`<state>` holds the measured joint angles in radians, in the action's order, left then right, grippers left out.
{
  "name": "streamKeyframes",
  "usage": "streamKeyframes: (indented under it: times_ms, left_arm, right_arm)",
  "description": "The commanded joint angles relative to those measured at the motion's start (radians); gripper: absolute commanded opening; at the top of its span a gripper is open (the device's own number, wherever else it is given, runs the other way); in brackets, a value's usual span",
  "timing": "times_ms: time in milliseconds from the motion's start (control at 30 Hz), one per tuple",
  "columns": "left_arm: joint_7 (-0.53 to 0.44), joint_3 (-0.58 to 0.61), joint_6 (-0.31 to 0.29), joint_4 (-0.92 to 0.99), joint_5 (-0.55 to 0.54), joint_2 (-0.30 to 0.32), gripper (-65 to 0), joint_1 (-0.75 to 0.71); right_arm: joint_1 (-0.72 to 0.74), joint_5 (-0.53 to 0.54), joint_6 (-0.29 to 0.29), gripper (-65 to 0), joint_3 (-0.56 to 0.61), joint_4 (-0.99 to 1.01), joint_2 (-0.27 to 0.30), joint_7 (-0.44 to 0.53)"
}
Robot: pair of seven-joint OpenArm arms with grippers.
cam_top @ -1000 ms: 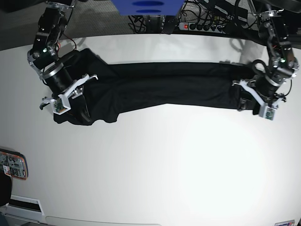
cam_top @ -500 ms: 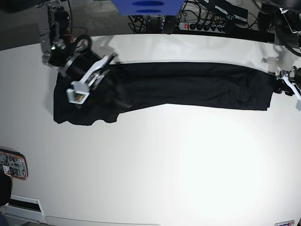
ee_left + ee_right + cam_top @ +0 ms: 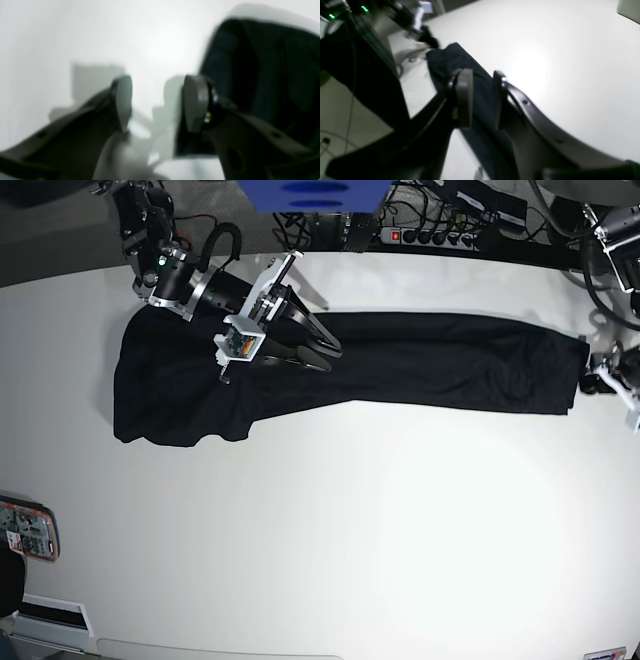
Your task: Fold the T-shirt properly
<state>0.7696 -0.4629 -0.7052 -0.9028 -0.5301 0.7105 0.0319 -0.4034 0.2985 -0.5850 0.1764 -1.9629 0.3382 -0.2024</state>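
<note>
Base view: the T-shirt is stretched in a long band across the far side of the white table, bunched toward 9 o'clock.

Left wrist view: left gripper jaws apart, nothing between them, shirt at 3 o'clock.

Right wrist view: right gripper has a narrow gap, empty, hovering over the shirt.

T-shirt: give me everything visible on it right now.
The T-shirt is plain black, thin soft cloth with no print in view. It lies flat on the white table, folded into a long band running across it, wider and rumpled at the end under the right gripper, which hangs over it with nothing between its pads. The left gripper is open beside the other end, off the cloth.
</note>
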Motion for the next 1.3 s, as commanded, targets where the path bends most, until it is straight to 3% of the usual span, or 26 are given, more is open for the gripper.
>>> streamKeyframes:
  times_ms: [0, 67, 267, 533, 667, 1000, 1267]
  left_arm:
    - [0.034, 0.031, 0.007, 0.026, 0.028, -0.002, -32.4, 0.001]
    - [0.015, 0.051, 0.007, 0.03, 0.026, -0.039, -32.4, 0.001]
    - [0.047, 0.049, 0.007, 0.029, 0.026, -0.075, -32.5, -0.022]
    - [0.15, 0.052, 0.007, -0.08, -0.092, -0.082, -32.5, -0.112]
    - [0.15, 0.052, 0.007, -0.161, -0.086, -0.105, -32.5, -0.155]
    - [0.15, 0.046, 0.007, -0.163, -0.091, -0.101, -32.5, -0.152]
    - [0.281, -0.124, 0.007, -0.164, -0.088, -0.068, -32.2, -0.155]
  right_arm:
    - [0.005, 0.018, -0.003, -51.3, -0.01, -0.019, 0.008, 0.033]
    - [0.004, 0.018, -0.003, -51.3, -0.011, -0.019, 0.008, 0.033]
    - [-0.001, 0.018, -0.003, -51.4, -0.013, -0.019, 0.008, 0.033]
    - [-0.001, 0.018, 0.003, -51.4, -0.013, -0.019, 0.008, 0.034]
    - [0.002, 0.018, 0.003, -51.4, -0.013, -0.019, 0.008, 0.033]
    - [-0.001, 0.018, 0.003, -51.4, -0.013, -0.019, 0.008, 0.031]
    - [-0.001, 0.018, 0.003, -51.4, -0.013, -0.019, 0.009, 0.031]
